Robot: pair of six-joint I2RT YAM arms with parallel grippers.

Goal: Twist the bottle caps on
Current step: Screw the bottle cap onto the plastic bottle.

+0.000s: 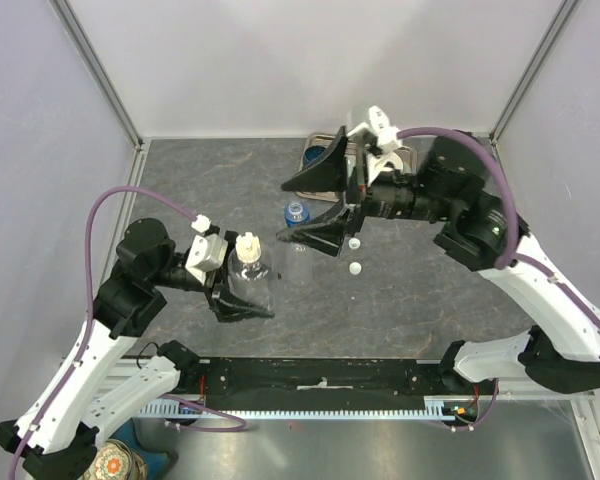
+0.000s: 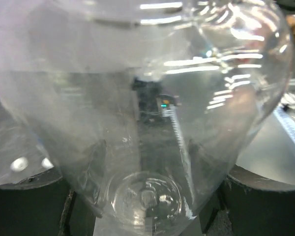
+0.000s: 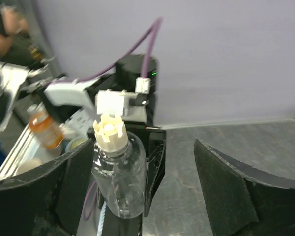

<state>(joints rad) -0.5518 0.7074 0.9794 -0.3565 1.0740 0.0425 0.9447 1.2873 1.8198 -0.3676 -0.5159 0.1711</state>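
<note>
My left gripper [image 1: 245,297] is shut on a clear bottle [image 1: 252,282] and holds it upright. A cream cap [image 1: 247,245] sits on its neck. The bottle fills the left wrist view [image 2: 147,98]. In the right wrist view the capped bottle [image 3: 119,182] stands left of centre, its cap [image 3: 110,132] between my right gripper's spread fingers. My right gripper [image 1: 284,209] is open wide, to the right of that bottle and not touching it. A blue-labelled bottle [image 1: 296,212] and a clear bottle [image 1: 298,262] stand under it. Two loose white caps [image 1: 354,243] [image 1: 354,268] lie on the table.
A metal tray [image 1: 408,157] with a dark blue cup [image 1: 318,157] in it stands at the back, behind the right wrist. Pale walls close the table [image 1: 210,190] on the left, right and back.
</note>
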